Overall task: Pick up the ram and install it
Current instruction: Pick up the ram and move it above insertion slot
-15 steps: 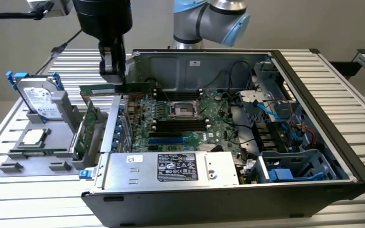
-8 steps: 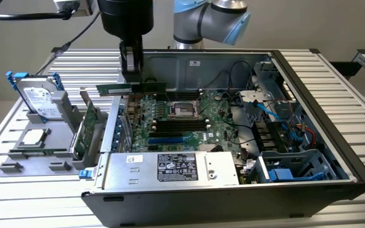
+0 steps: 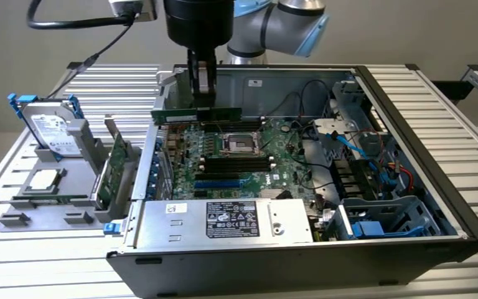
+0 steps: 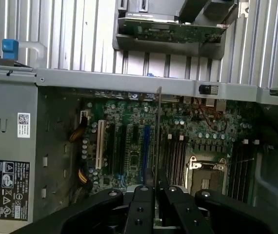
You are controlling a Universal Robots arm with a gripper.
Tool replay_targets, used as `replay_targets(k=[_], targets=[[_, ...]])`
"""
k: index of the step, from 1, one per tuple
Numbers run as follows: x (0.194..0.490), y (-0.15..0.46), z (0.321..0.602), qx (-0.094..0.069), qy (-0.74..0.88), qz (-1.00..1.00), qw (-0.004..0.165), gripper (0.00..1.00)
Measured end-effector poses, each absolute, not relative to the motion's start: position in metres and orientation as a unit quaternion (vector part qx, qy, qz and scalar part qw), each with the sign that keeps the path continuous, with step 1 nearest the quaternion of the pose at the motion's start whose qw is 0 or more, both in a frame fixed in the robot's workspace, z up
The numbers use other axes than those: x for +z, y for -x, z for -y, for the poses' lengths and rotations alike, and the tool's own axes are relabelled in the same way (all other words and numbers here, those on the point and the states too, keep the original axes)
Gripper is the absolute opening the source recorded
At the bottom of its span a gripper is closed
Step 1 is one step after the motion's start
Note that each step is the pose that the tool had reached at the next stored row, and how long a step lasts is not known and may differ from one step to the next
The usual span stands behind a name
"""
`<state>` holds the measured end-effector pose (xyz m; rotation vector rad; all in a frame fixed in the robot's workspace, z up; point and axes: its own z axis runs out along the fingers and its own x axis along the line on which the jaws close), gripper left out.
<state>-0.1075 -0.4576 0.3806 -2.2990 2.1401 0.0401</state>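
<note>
We are watching the gripper (image 3: 203, 98) clamping narrowly on the ram (image 3: 196, 115), pinching its upper edge. The long green stick is hanging level above the motherboard (image 3: 222, 177), toward the back of the open computer case (image 3: 438, 187), and is not seated in the black memory slots (image 3: 237, 164). In the wrist view we are looking along the ram's thin edge, which is running out from between the fingers (image 4: 141, 200). On the exterior view's left, a hard drive (image 3: 52, 134) and an expansion card (image 3: 116, 163) are standing in a grey holder (image 3: 23, 205).
</note>
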Motion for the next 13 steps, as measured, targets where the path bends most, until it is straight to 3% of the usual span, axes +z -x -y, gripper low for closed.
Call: replay_targets(k=[7, 13], targets=[[0.378, 0.078, 0.454, 0.013, 0.732, -0.681, 0.0, 0.14], [0.368, 0.064, 0.433, 0.013, 0.732, -0.681, -0.001, 0.14]])
